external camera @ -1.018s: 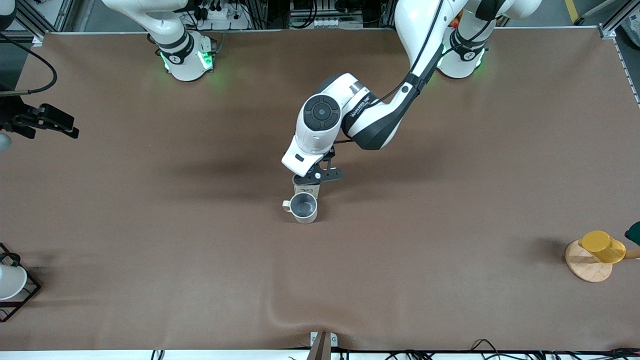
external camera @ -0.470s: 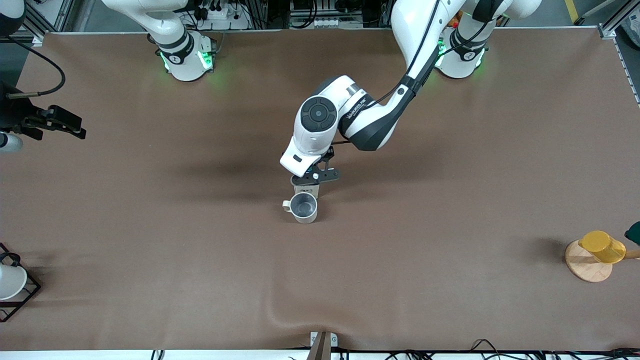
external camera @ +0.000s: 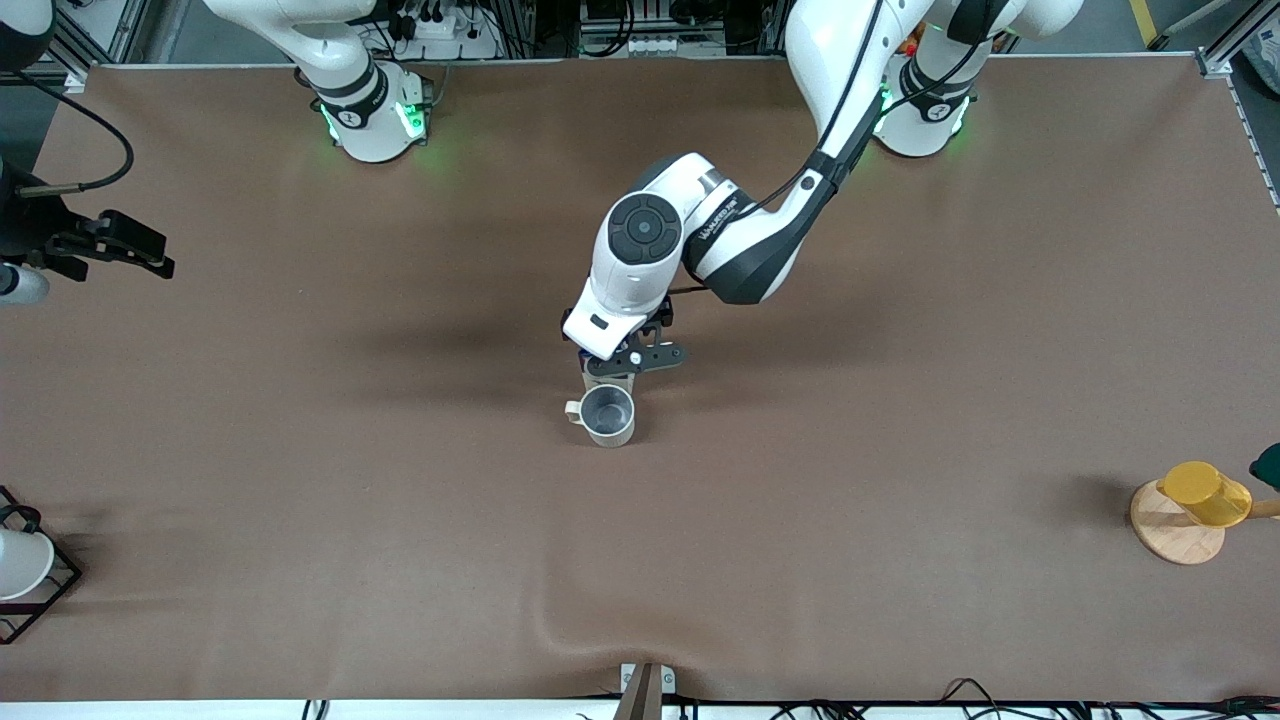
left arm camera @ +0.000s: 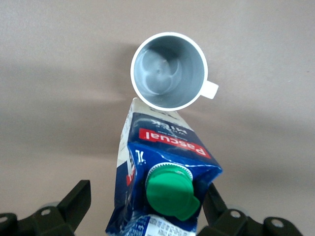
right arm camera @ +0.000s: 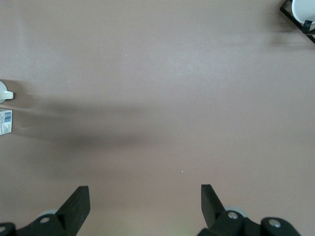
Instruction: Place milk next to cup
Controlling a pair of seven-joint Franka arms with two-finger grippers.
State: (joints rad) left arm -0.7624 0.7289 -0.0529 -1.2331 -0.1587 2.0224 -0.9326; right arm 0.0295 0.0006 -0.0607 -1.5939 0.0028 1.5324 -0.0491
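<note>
The milk (left arm camera: 167,167), a dark blue carton with a green screw cap and a red label band, stands on the brown table right beside the cup (left arm camera: 169,71). The cup is a pale grey-beige mug with a grey inside. In the front view the milk (external camera: 603,379) is just farther from the camera than the cup (external camera: 608,415). It is mostly hidden under the left wrist. My left gripper (left arm camera: 145,199) is open, one finger on each side of the carton's top, with a gap on one side. My right gripper (external camera: 160,262) is open and empty over the right arm's end of the table.
A yellow cup (external camera: 1205,495) hangs on a wooden mug stand with a round base at the left arm's end. A white cup in a black wire rack (external camera: 20,565) stands at the right arm's end, near the front camera; the rack also shows in the right wrist view (right arm camera: 300,10).
The left wrist has shifted slightly over the milk, and a bit of the blue top now shows. The right gripper moved a little toward the middle, then held still.
</note>
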